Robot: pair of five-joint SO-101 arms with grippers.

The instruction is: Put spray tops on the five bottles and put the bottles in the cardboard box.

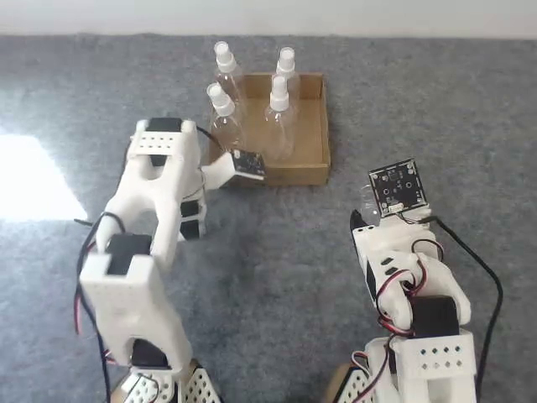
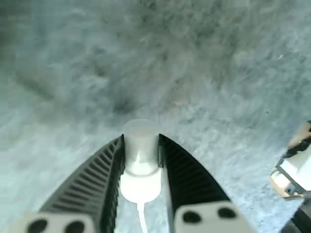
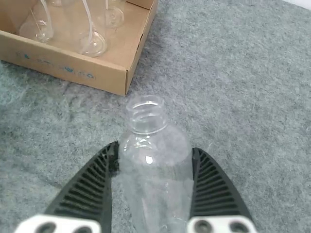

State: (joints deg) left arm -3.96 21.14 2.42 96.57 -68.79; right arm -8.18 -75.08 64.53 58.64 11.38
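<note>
Grey carpet (image 1: pixel 419 101), sunlit patch (image 1: pixel 29 176), pale wall (image 1: pixel 268 15) behind

Five bottles (image 3: pixel 153 160), five tops (image 2: pixel 141 160), one box (image 1: pixel 315 173)

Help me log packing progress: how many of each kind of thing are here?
Capped bottles: 4
Open bottle: 1
Loose spray top: 1
Cardboard box: 1
Total: 7

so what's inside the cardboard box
Four clear plastic bottles with white spray tops stand inside the shallow brown cardboard box; the left arm covers its near-left corner.
</note>
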